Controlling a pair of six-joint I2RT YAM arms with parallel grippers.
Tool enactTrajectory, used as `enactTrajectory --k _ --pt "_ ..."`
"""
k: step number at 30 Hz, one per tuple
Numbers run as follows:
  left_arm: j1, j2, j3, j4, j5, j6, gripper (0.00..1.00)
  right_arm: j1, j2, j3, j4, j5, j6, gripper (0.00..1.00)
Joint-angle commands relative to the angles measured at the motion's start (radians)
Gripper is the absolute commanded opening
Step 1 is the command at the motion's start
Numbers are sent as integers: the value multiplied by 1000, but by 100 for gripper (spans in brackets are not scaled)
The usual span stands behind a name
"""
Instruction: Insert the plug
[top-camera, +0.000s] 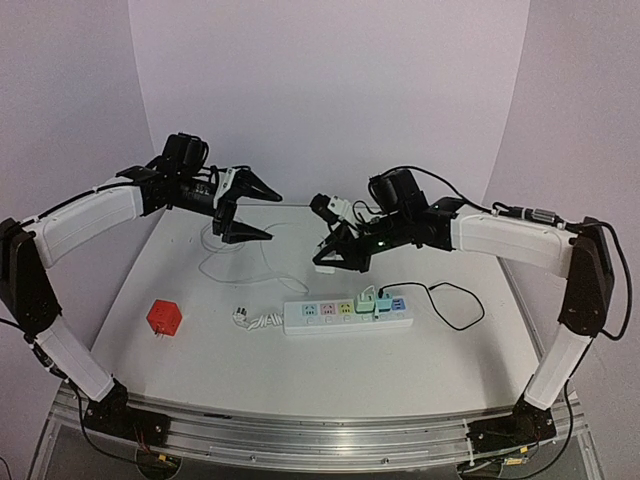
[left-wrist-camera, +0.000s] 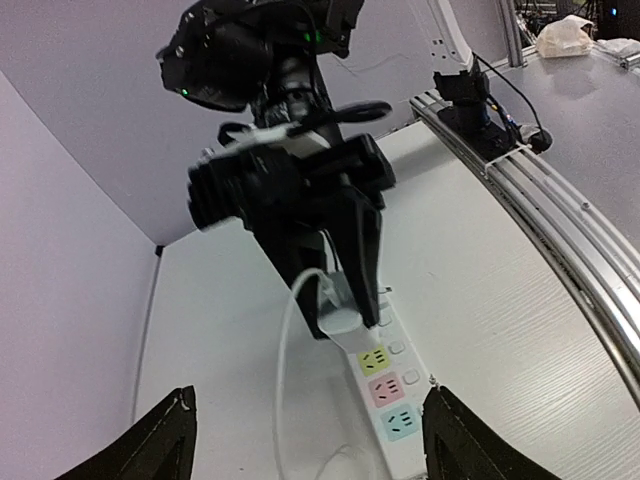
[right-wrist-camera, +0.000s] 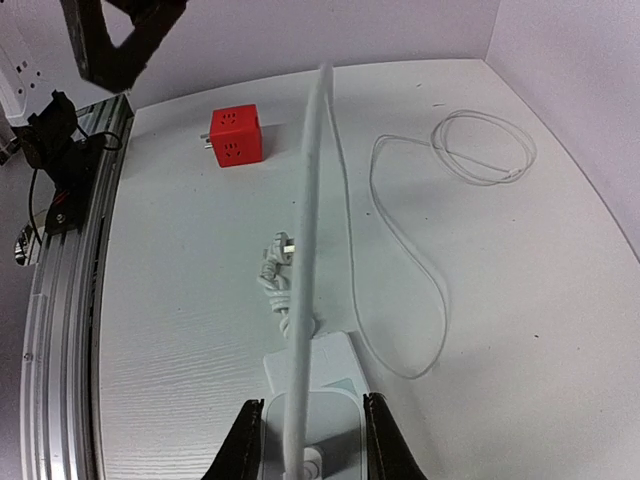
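Observation:
My right gripper (top-camera: 326, 260) is shut on a white plug (right-wrist-camera: 308, 432), and its white cable (right-wrist-camera: 312, 220) runs up between the fingers. It holds the plug well above the left end of the white power strip (top-camera: 330, 315), which has pastel sockets. In the left wrist view the plug (left-wrist-camera: 345, 318) hangs over the strip (left-wrist-camera: 392, 390) beside the yellow socket. Its prongs do not touch the strip. My left gripper (top-camera: 272, 216) is open and empty, raised above the back left of the table, its fingers (left-wrist-camera: 165, 440) wide apart.
A red cube socket (top-camera: 163, 317) sits at the front left. The strip's own coiled lead and plug (top-camera: 250, 319) lie at its left end. Green and blue adapters (top-camera: 385, 301) with a black cable occupy its right end. A loose white cable loop (top-camera: 235, 262) lies behind.

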Motion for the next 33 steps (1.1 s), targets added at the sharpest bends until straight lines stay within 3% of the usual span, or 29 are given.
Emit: enactTrajectory --k 1,5,9,14,16,24,33 --pt "-4 -47 -83 68 50 -121 79 -40 -104 -49 0 -71 -7 0" --pt "-41 -38 -181 192 42 -195 79 -57 -147 -89 -9 -89 -29 0" --pt "-142 -6 -261 420 -28 -381 79 -56 -178 -99 -12 -103 -31 0" --pt "-184 80 -314 756 -131 -667 79 -56 -231 -116 -11 -134 -26 0" --pt "-208 109 -307 836 -151 -715 77 -56 -250 -130 -12 -141 -28 0" --pt "-279 188 -273 985 -137 -874 60 -56 -293 -152 -11 -168 -34 0" --pt "-304 219 -259 1077 -135 -959 52 -57 -270 -128 -9 -163 -54 0"
